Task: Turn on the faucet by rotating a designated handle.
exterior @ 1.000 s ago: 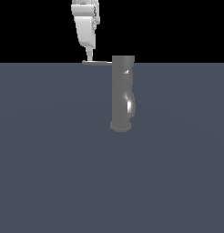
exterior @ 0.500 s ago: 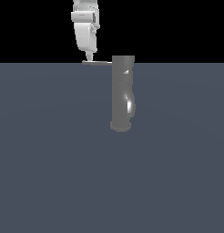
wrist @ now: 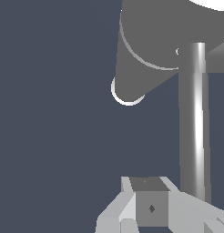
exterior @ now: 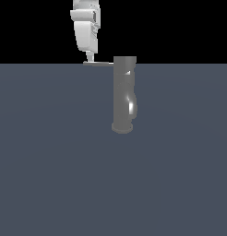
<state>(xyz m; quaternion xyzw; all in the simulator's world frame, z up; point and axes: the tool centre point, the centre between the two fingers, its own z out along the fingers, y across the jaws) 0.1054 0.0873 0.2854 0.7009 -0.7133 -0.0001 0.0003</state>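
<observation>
Glossy cylindrical faucet [exterior: 124, 94], thin flat handle [exterior: 98, 63]

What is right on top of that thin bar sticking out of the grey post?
The white gripper meets the handle at its far end. Actual contact is too small to confirm. The faucet stands beside.

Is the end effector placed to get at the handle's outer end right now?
Probably yes. The end effector hangs directly over the handle's free end, away from the faucet, with nothing between them. Actual contact can't be confirmed.
</observation>
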